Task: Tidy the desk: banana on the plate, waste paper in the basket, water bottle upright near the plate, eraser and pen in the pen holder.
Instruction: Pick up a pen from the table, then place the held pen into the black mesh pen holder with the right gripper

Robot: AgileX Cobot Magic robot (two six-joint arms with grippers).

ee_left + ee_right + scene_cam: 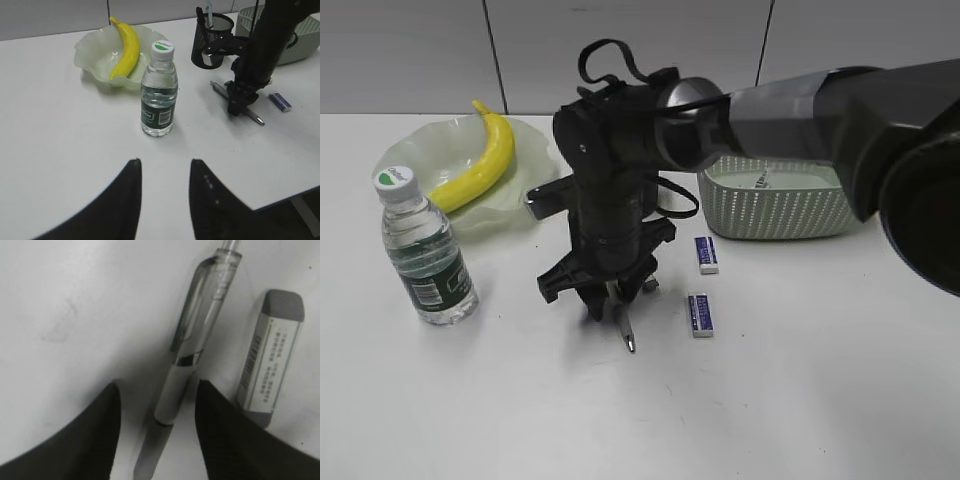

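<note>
Pen [192, 357] flat on surface [800, 390], long axis threading between spread fingers of right hand [157, 432], not yet gripped; eraser [270, 360] just beside. Left hand [165, 200] open, well apart. Banana [480, 160] on plate [415, 150]; pen holder [212, 37] near.

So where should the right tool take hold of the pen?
Around the barrel's middle, coming straight down. The pen lies flat on the desk, and the open right tool already straddles its white grip section. One eraser lies beside the pen, so keep that finger between the two.
</note>
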